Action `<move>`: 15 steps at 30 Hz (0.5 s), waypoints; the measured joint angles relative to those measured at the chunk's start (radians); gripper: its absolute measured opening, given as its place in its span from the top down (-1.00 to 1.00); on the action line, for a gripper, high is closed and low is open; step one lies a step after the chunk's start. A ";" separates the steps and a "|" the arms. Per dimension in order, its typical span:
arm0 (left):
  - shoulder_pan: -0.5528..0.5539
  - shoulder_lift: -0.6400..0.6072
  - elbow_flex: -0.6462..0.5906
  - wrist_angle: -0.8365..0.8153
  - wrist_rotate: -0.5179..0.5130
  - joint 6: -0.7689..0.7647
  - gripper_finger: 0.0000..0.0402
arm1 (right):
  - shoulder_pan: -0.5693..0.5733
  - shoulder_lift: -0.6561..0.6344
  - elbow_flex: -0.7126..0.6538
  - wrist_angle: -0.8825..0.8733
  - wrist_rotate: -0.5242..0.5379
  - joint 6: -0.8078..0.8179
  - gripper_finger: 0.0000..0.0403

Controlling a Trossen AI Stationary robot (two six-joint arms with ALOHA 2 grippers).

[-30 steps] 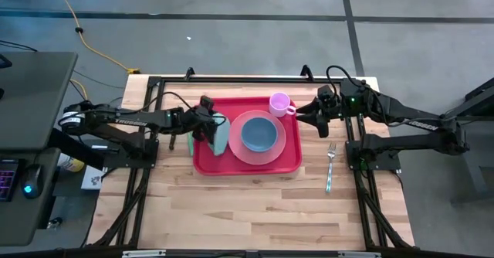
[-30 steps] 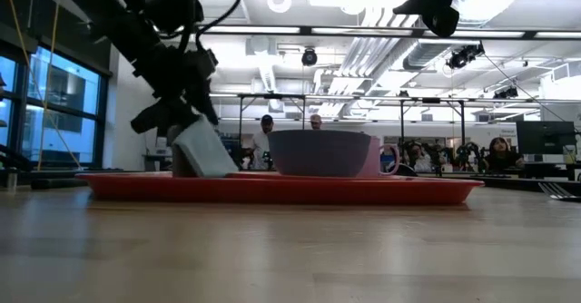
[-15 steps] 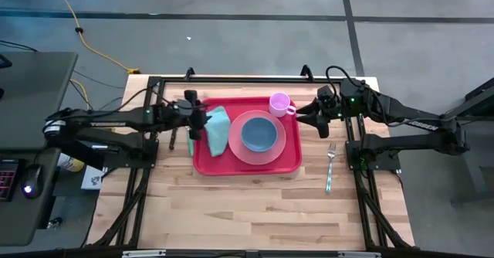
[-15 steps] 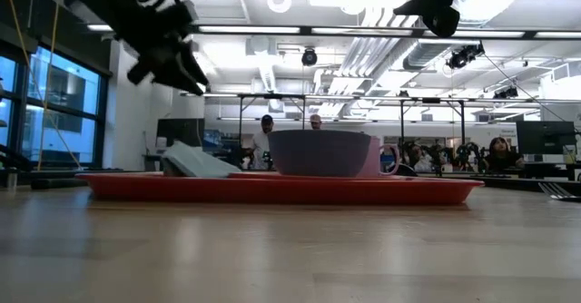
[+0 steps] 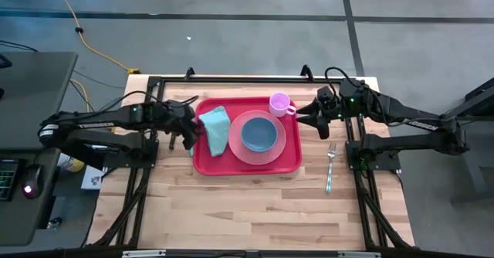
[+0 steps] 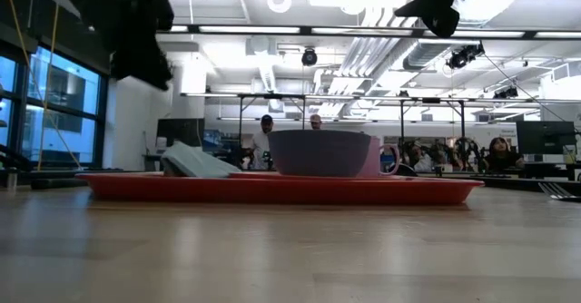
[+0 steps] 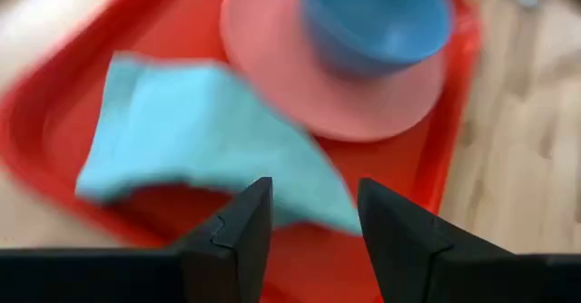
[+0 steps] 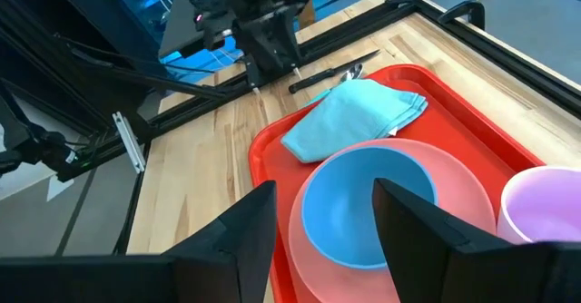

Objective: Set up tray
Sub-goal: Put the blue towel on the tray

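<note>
The red tray (image 5: 245, 164) lies in the middle of the table. On it stand a round pink plate (image 5: 276, 151) with a blue bowl (image 5: 258, 133) on it and a pink cup (image 5: 279, 103) at the far right corner. A teal napkin (image 5: 216, 128) lies folded on the tray's left part, beside the plate; it also shows in the left wrist view (image 7: 195, 140). My left gripper (image 5: 187, 133) is open and empty, raised above the tray's left edge (image 6: 136, 31). My right gripper (image 5: 302, 117) is open and empty, raised beside the cup.
A fork (image 5: 329, 165) lies on the bare wood to the right of the tray. Dark utensils (image 8: 325, 74) lie on the table just left of the tray, under my left arm. Black frame rails run along both sides. Wide free wood lies toward the near edge.
My left gripper has let go of the napkin, risen and drawn back toward the table's left edge. The napkin, which stood up under the fingers, has fallen flat on the tray's left part. My right arm has kept still.
</note>
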 joint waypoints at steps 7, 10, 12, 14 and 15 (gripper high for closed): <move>-0.049 0.002 -0.005 -0.108 -0.016 -0.141 0.08 | 0.000 0.000 0.000 -0.001 0.008 -0.005 0.15; -0.082 0.002 -0.031 -0.064 -0.019 -0.205 0.07 | 0.000 0.000 0.000 -0.009 0.012 -0.006 0.12; -0.106 0.002 -0.060 -0.015 -0.019 -0.254 0.04 | 0.000 0.000 0.000 -0.019 0.019 -0.006 0.11; -0.131 0.002 -0.100 0.062 -0.023 -0.298 0.01 | 0.000 0.000 0.000 -0.035 0.025 -0.007 0.10; -0.142 0.002 -0.122 0.111 -0.028 -0.319 -0.02 | 0.000 0.000 0.000 -0.044 0.025 -0.010 0.09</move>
